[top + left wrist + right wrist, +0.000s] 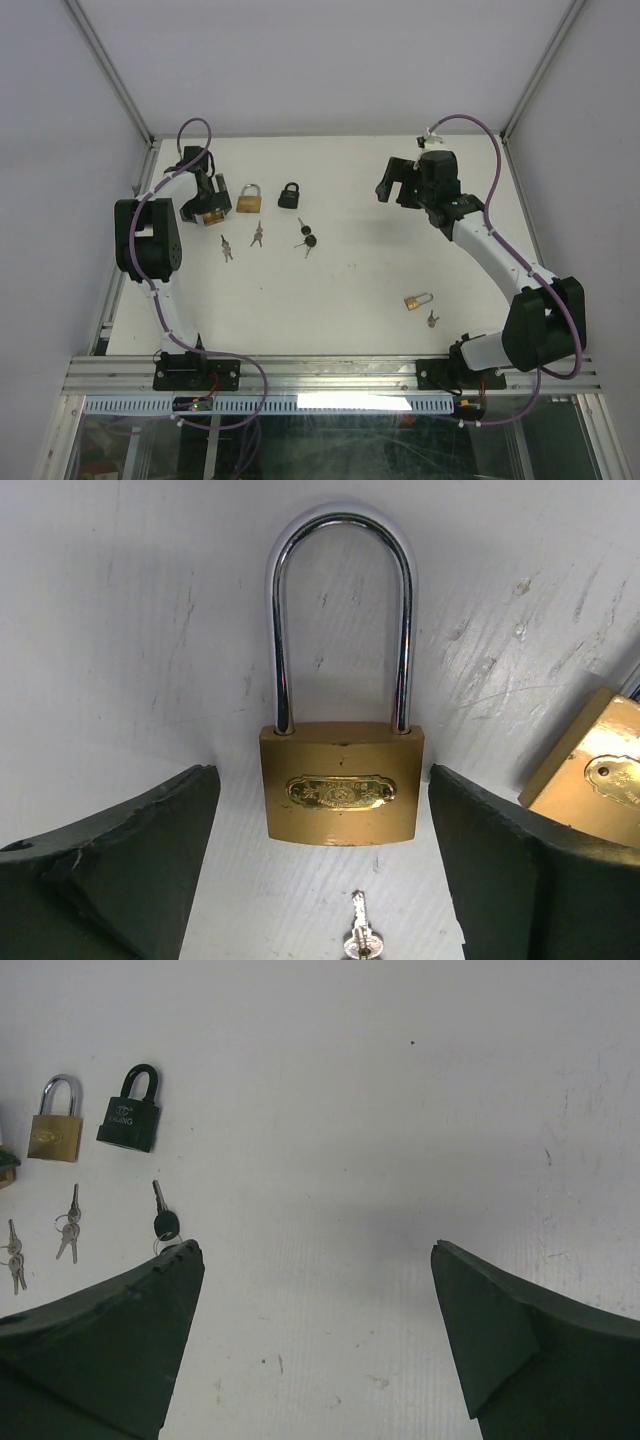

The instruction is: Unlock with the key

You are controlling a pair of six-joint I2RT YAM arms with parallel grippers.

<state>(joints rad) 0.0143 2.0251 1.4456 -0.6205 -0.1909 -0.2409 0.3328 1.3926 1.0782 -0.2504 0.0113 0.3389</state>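
The left hand (320,820) is held low over the far left part of the bench (370,290), its fingers (130,870) spread on both sides of a brass padlock (340,795) without touching it. The right hand (315,1260) is held higher at the far right, also spread wide. A key (360,935) just beside the padlock's base is cut off by the frame edge, and a second brass padlock (595,780) is seen. The bench is white and scratched, enclosed by pale walls (330,60).
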